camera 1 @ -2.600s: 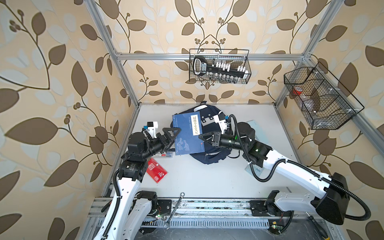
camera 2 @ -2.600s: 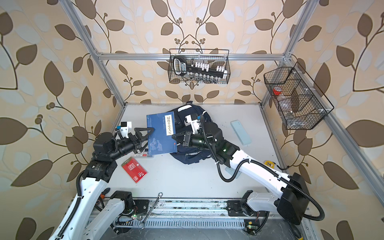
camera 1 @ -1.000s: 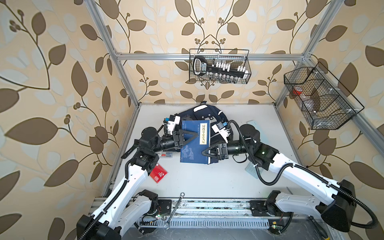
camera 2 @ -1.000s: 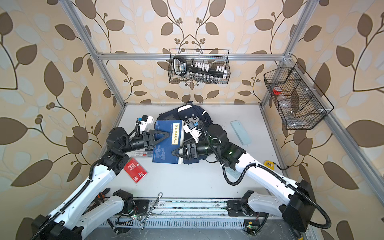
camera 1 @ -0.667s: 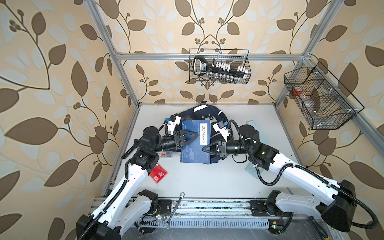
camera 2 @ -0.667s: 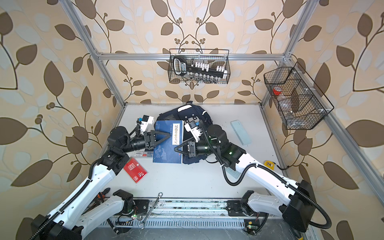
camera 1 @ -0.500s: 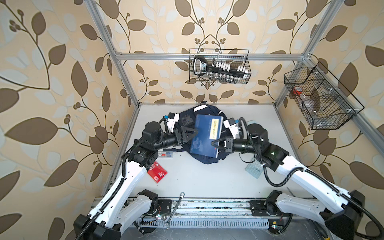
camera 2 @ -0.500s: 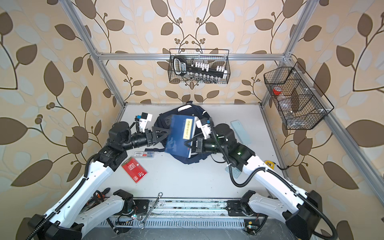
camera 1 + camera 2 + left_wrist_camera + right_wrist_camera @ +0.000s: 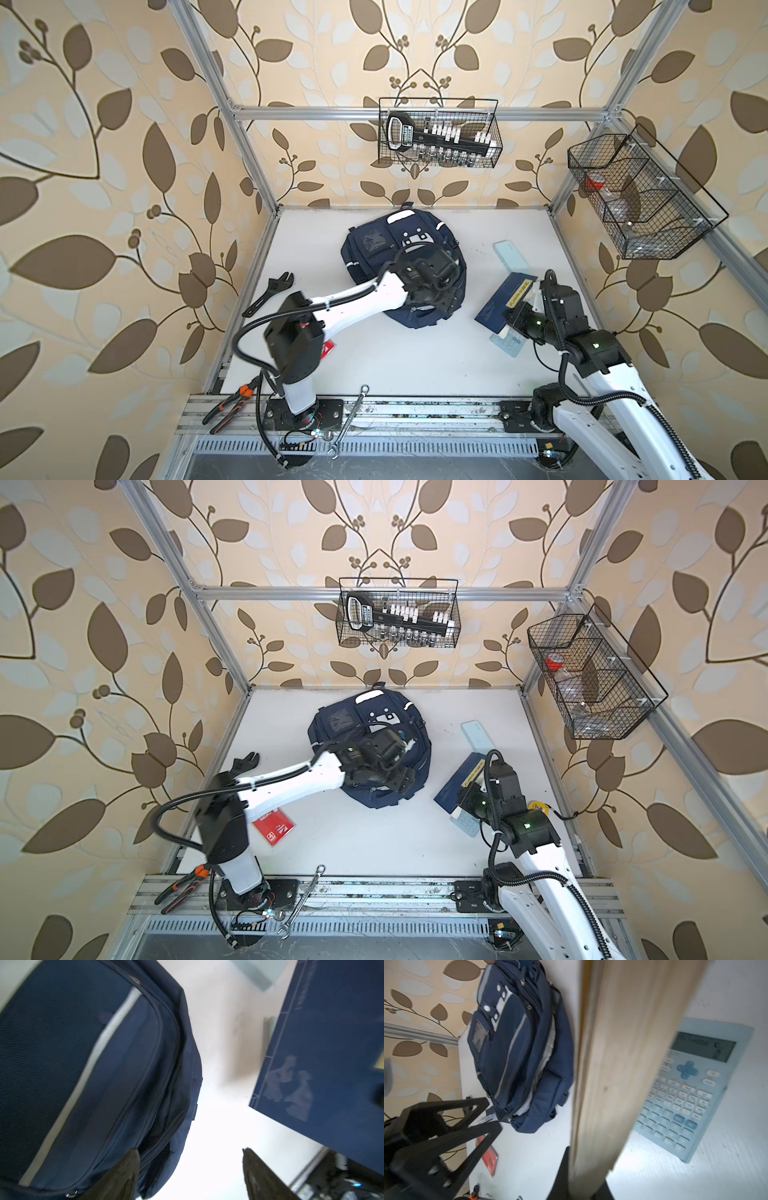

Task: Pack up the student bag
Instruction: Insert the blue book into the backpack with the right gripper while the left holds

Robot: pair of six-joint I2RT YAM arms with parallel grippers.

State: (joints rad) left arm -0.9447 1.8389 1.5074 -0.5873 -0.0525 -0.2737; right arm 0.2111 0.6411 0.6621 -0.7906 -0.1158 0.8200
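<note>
Right wrist view: woven fabric student bag, rectangular book.

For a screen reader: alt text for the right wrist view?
The right gripper clamps a book, page edges up close. Beyond lie the navy student bag, with the open left gripper at its end, and a light-blue calculator.

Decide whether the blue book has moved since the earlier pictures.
Yes. The blue book, gripped by the right pincer, has gone rightward: it was over the student bag and is now clear of it, to its right, near the calculator.
</note>
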